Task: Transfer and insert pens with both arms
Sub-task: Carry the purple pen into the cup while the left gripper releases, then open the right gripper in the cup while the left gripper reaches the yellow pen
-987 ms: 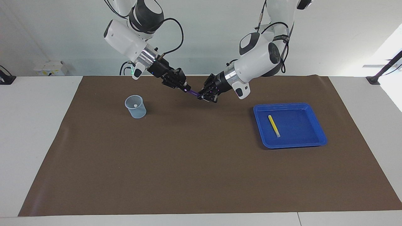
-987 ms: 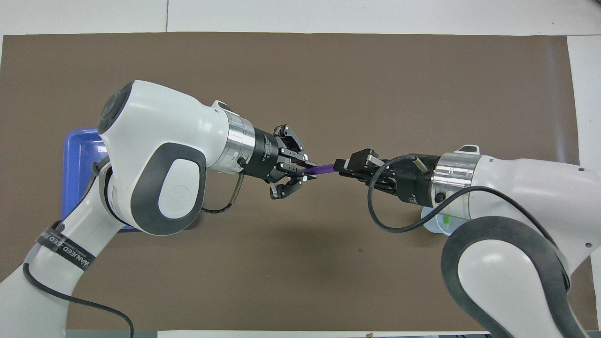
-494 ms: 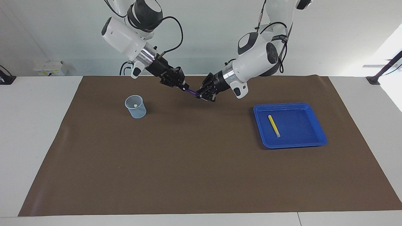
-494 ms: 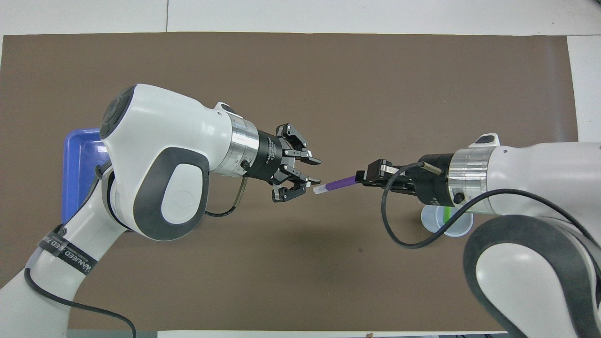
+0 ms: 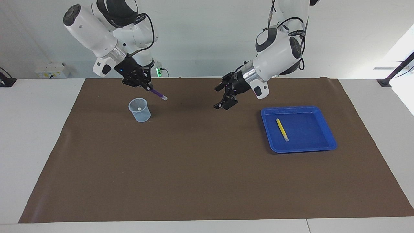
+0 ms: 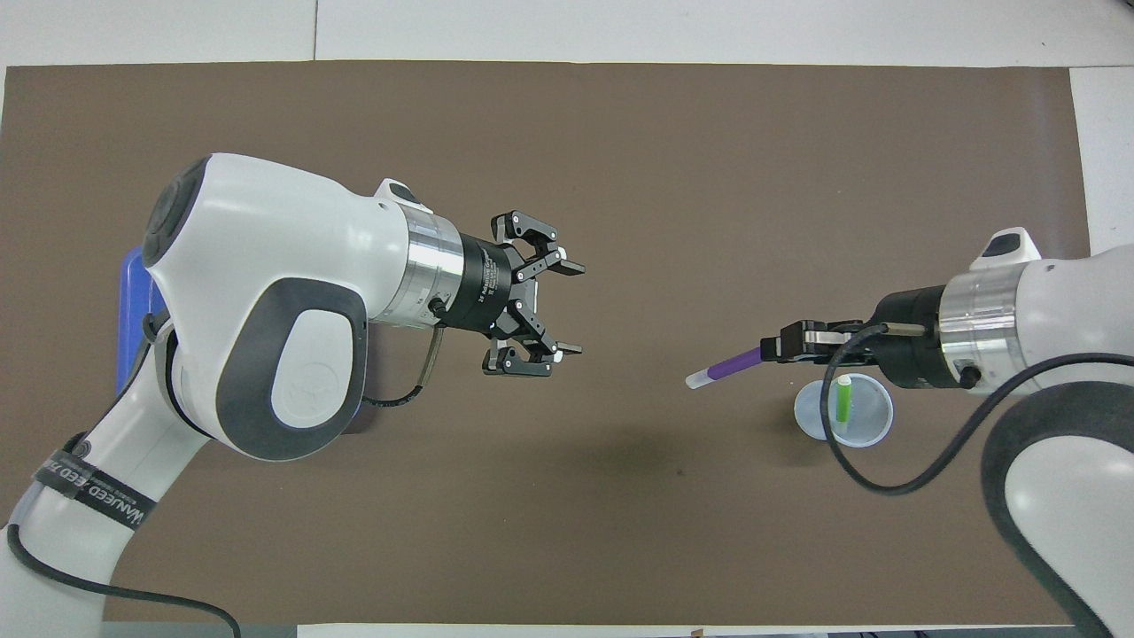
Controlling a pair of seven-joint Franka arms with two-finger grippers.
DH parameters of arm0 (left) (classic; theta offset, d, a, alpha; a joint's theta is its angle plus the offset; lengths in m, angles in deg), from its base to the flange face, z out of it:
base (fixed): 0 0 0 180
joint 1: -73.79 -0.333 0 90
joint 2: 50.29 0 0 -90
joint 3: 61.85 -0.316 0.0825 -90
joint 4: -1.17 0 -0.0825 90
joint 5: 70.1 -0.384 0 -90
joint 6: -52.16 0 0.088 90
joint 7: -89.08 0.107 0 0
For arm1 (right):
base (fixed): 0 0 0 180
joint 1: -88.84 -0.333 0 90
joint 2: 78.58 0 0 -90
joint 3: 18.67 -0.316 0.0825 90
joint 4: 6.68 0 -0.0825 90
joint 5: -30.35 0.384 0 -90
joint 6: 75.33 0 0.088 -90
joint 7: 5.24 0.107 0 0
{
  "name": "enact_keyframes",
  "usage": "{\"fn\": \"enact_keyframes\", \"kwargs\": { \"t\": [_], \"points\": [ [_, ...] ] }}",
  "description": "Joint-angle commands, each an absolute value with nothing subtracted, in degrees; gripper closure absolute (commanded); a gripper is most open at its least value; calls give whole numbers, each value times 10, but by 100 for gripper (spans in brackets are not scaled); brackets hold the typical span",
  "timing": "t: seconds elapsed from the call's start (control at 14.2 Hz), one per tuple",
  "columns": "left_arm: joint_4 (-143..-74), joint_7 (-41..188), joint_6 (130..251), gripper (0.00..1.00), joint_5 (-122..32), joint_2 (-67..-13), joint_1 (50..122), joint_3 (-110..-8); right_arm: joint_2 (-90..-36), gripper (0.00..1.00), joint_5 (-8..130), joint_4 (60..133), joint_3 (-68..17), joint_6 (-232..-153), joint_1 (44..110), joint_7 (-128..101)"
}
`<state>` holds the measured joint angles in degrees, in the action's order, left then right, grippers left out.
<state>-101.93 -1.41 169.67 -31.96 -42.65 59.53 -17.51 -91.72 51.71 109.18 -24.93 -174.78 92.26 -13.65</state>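
Observation:
My right gripper (image 5: 148, 86) (image 6: 781, 347) is shut on one end of the purple pen (image 5: 157, 94) (image 6: 728, 364). The pen slants down with its pale tip free, in the air high above the mat, to one side of the clear plastic cup (image 5: 141, 115) (image 6: 864, 424). The green pen (image 6: 844, 397) stands inside that cup. My left gripper (image 5: 220, 97) (image 6: 567, 308) hangs open and empty over the mat's middle. The yellow pen (image 5: 282, 129) lies flat in the blue tray (image 5: 307, 149) toward the left arm's end.
A brown mat (image 5: 207, 168) covers most of the white table. In the overhead view the left arm hides all but a strip of the blue tray (image 6: 129, 337). A power socket box (image 5: 51, 70) sits at the table's edge by the right arm's base.
The left gripper opened and let go of the purple pen, then drew back toward the tray. The right gripper carried the pen away to the cup.

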Motion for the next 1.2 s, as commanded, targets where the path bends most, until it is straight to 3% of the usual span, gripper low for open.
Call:
{"fn": "enact_keyframes", "kwargs": {
  "t": [0.0, 0.28, 0.63, 1.06, 1.13],
  "points": [
    [-1034, 90, 1636, 0, -320, -450, 534, -177, -916, 100, 419, 1078, -260, -1731, 921, -183],
    [-1034, 212, 1603, 0, -459, -449, 503, -177, -940, 100, 396, 1167, -260, -1807, 923, -210],
    [-1075, 437, 1587, 0, -551, -448, 442, -178, -941, 100, 362, 1196, -260, -1819, 926, -243],
    [-1168, 774, 1700, 0, -674, -439, 393, -178, -943, 100, 361, 1234, -260, -1858, 926, -240],
    [-1186, 796, 1728, 0, -690, -436, 390, -178, -943, 89, 361, 1234, -260, -1859, 926, -240]
  ]
}}
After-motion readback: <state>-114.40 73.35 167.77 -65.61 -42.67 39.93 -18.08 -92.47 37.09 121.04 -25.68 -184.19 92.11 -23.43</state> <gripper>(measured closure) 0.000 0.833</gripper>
